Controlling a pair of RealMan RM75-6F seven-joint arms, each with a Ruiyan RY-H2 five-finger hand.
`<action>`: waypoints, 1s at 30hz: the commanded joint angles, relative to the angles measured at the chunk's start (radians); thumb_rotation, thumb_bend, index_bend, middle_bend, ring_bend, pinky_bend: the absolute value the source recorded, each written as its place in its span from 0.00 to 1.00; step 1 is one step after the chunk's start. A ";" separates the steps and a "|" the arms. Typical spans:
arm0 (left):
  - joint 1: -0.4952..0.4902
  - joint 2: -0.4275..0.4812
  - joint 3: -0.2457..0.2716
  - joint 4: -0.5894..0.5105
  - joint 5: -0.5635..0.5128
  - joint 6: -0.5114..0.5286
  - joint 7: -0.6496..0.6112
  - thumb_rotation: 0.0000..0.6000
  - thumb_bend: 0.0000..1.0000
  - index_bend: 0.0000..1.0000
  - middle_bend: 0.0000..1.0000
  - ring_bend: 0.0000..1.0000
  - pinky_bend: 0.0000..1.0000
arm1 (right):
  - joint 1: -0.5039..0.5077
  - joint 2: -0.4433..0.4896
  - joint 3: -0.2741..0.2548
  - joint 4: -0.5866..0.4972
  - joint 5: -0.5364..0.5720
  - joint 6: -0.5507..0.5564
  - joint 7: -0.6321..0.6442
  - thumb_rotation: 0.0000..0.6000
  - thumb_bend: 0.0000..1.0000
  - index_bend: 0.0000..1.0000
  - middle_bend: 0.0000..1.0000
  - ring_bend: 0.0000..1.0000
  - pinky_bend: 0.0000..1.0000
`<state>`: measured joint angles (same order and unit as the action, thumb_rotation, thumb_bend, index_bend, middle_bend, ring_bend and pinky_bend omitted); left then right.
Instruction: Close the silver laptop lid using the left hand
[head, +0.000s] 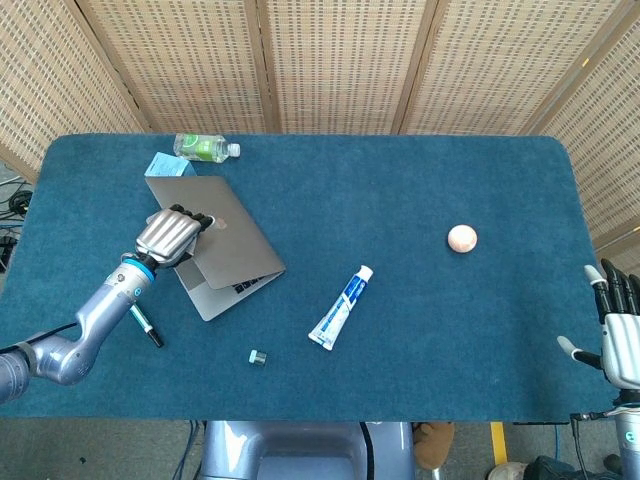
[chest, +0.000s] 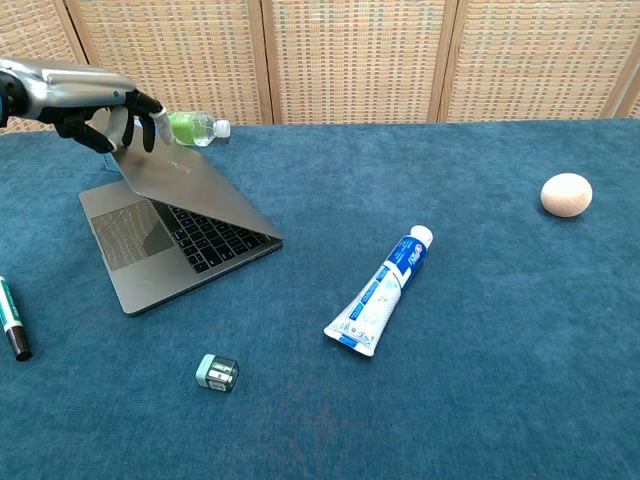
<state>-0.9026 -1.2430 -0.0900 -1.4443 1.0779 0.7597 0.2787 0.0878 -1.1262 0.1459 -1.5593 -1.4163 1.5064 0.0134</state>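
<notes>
The silver laptop (head: 222, 243) (chest: 180, 210) lies on the left of the blue table, its lid tilted low over the keyboard and still partly open. My left hand (head: 170, 235) (chest: 95, 100) rests on the lid's far edge, fingers draped over the rim and touching it, holding nothing. My right hand (head: 622, 330) hangs past the table's right front corner with its fingers apart and nothing in them; the chest view does not show it.
Behind the laptop stand a light blue box (head: 164, 165) and a lying green bottle (head: 205, 148) (chest: 192, 127). A marker (head: 146, 327) (chest: 11, 318) lies left of the laptop. A small pencil sharpener, a toothpaste tube (head: 340, 308) (chest: 381, 290) and a pale ball (head: 461, 238) (chest: 566, 194) lie further right.
</notes>
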 joint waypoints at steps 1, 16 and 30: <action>0.007 -0.011 0.006 0.014 0.011 -0.003 -0.012 1.00 1.00 0.28 0.37 0.38 0.26 | 0.000 0.001 0.001 0.000 0.001 -0.002 0.003 1.00 0.00 0.00 0.00 0.00 0.00; 0.062 -0.072 0.033 0.101 0.072 -0.003 -0.111 1.00 1.00 0.28 0.37 0.38 0.26 | 0.001 0.004 -0.002 -0.002 -0.004 -0.005 0.010 1.00 0.00 0.00 0.00 0.00 0.00; 0.087 -0.139 0.039 0.204 0.126 -0.030 -0.206 1.00 1.00 0.28 0.37 0.38 0.26 | 0.001 0.002 -0.004 -0.002 -0.003 -0.006 0.001 1.00 0.00 0.00 0.00 0.00 0.00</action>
<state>-0.8178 -1.3750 -0.0524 -1.2489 1.2011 0.7353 0.0791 0.0886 -1.1245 0.1419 -1.5617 -1.4194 1.5005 0.0147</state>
